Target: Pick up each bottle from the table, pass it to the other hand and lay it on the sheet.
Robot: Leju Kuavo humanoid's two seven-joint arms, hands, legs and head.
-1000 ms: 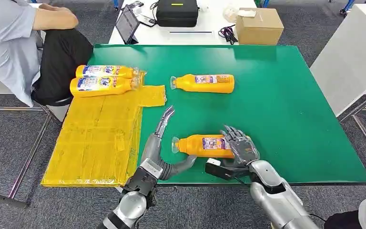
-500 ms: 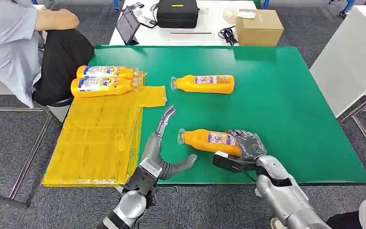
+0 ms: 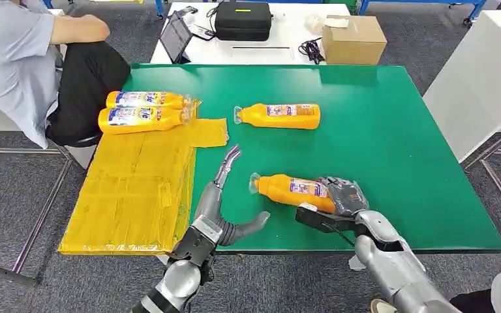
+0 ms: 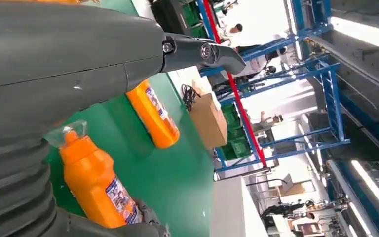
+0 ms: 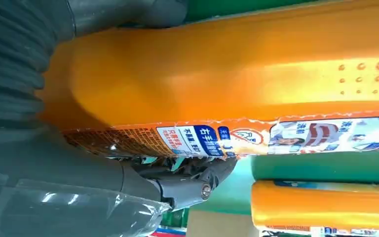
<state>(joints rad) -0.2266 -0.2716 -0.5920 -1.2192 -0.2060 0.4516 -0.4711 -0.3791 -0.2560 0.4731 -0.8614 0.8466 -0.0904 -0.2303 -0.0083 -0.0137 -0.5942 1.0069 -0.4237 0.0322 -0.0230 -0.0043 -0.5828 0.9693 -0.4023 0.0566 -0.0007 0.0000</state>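
Two bottles [image 3: 145, 111] already down on the yellow sheet [image 3: 134, 186], third bottle [image 3: 293, 192] clasped in right hand [image 3: 342, 197] near bench [image 3: 391, 143] front edge, left hand [image 3: 225, 202] spread empty awaiting handover, fourth bottle [image 3: 278, 115] untouched mid-bench.

You have bare green tabletop [image 3: 391, 143] across the right half. A lying orange plastic bottle [image 3: 278, 115] sits mid-table; two more orange bottles [image 3: 145, 110] crowd the crinkled yellow sheet's [image 3: 134, 189] far end, its near part free.
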